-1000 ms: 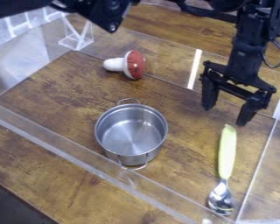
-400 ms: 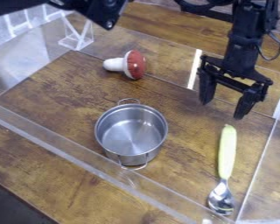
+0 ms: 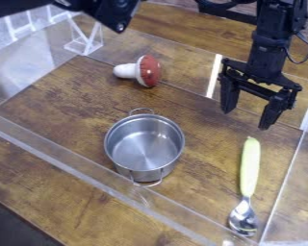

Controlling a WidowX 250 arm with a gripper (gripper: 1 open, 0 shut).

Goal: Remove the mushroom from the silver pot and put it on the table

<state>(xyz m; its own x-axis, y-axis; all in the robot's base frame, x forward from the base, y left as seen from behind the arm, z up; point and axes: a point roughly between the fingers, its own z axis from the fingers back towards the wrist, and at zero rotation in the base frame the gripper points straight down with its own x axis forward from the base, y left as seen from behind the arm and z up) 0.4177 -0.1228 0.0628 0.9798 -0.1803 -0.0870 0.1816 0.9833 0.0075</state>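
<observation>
On the wooden bench (image 3: 66,106), toward the far side: mushroom (image 3: 141,69) lying tipped over, red cap right, white stem left, well apart from the pot (image 3: 145,145). Pot upright nearer the front, empty inside, close to the clear front wall (image 3: 80,154). At the right, black pincer (image 3: 253,104) pointing down, fingers spread wide, grasping nothing. Below it, yellow-handled spoon (image 3: 246,183) lying lengthwise, bowl toward the front. Nothing between pot and mushroom.

Robot lab test bench: wood-plank table (image 3: 66,106) fenced by clear acrylic walls (image 3: 80,163) (toy kitchenware).
</observation>
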